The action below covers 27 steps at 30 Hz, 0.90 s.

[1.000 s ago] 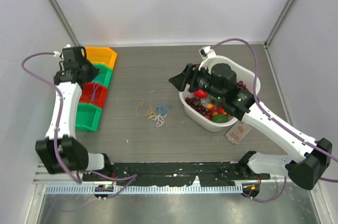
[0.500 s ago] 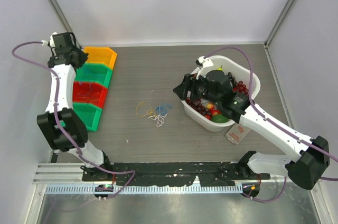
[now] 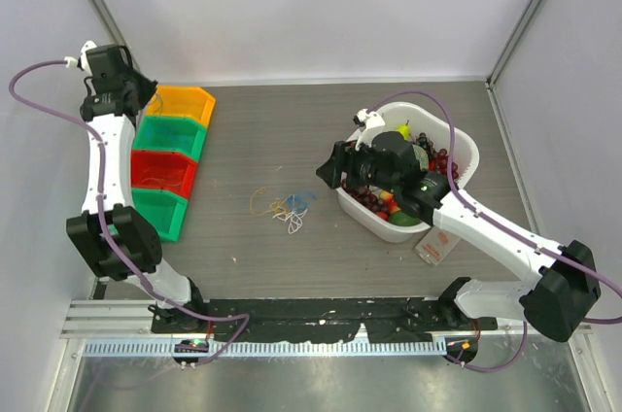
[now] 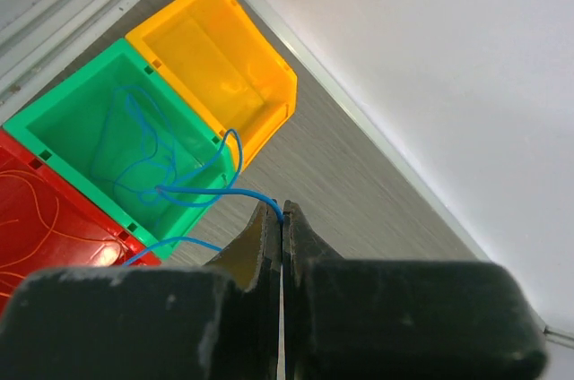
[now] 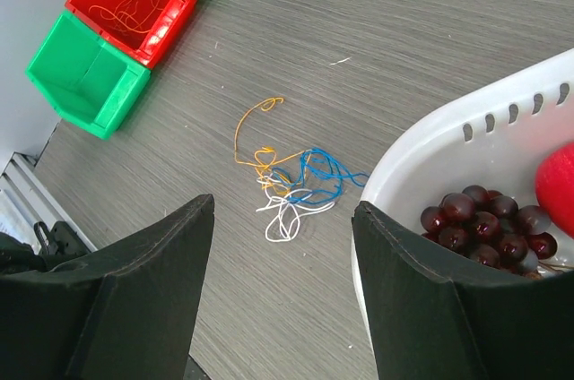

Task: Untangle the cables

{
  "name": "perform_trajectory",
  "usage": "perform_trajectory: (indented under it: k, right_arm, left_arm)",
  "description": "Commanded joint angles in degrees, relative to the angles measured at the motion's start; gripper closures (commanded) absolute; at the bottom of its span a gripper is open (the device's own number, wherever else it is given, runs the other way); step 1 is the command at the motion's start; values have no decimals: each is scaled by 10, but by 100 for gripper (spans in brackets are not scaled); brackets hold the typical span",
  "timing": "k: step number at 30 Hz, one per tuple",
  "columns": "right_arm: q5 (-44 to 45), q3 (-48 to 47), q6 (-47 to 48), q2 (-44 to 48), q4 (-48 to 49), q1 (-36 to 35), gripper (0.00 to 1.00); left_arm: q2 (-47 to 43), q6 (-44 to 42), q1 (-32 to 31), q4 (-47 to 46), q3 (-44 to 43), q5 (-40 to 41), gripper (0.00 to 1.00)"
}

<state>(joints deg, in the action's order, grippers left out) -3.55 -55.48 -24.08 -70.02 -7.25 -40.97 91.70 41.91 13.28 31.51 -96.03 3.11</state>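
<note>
while the other arm hovers, left gripper [image 4: 282, 219]: jaws pressed shut, pinching a blue cable [image 4: 193, 190] at the very tips.
blue cable: trails down from the tips into the green bin [image 4: 63, 82] below, most of it looped inside; one stretch passes the corner of the red bin [image 4: 18, 165].
right gripper [image 5: 282, 237]: jaws wide apart, holding nothing.
cables [image 5: 291, 178]: blue, orange and white clump on the table [image 5: 448, 4] under the right gripper, near the white basket [image 5: 448, 142].
step: apparently delivering a freed blue strand to its bin.
next: let go so the tail falls inside the rim, then go down on the clump.
</note>
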Motion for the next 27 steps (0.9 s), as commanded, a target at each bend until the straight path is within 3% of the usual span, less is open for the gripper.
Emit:
perform_trajectory:
  k: [1, 9, 17, 27]
  right_arm:
    - [1, 3, 6, 16, 33, 6, 32]
    - [7, 13, 6, 20, 31, 10, 32]
    - [11, 20, 7, 18, 31, 18, 32]
    - [11, 27, 10, 11, 32, 23, 32]
  left_arm:
    - [29, 3, 6, -33, -11, -7, 100]
    - [125, 14, 18, -32, -12, 3, 100]
    - [252, 185, 23, 72, -93, 79, 100]
    - [294, 297, 22, 67, -67, 160, 100]
